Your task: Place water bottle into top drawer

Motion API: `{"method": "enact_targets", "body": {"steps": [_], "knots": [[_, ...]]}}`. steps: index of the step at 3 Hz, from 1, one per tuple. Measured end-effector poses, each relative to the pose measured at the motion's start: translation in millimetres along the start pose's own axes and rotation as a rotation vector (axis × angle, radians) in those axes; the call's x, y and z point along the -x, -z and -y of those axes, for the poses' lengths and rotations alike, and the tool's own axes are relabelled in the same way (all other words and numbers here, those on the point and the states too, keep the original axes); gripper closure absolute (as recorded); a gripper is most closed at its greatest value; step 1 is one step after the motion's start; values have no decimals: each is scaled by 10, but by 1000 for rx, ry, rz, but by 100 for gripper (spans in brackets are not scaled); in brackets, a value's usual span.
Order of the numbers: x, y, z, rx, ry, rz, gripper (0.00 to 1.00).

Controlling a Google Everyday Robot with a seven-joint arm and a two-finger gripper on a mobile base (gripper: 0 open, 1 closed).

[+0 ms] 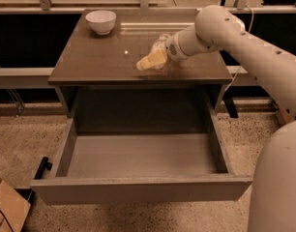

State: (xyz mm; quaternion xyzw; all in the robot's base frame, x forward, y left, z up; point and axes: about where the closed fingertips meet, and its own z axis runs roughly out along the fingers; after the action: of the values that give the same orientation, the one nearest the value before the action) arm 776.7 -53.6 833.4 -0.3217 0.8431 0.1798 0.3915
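The water bottle (160,42), clear and crinkled, lies between my gripper's open fingers on the right middle of the table top (99,57). The gripper's yellowish fingers (153,60) point left and forward and are open around the bottle. My white arm reaches in from the right. The top drawer (138,188) stands pulled fully open below the table's front edge. Its smooth grey floor is bare. The gripper is behind and above the drawer's opening.
A white bowl (100,21) stands at the table's back left. A cardboard box (7,209) sits on the floor at the lower left, next to a black caster (43,167). Dark shelving runs behind the table on both sides.
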Motion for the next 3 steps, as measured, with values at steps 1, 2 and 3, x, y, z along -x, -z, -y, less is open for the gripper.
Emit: {"method": "enact_targets", "body": {"steps": [1,2,3], "knots": [[92,-99,-79,20,12,18,0],[171,-224,-150,44,17,31,0],[185,-301,-169,56,15,33,0]]}}
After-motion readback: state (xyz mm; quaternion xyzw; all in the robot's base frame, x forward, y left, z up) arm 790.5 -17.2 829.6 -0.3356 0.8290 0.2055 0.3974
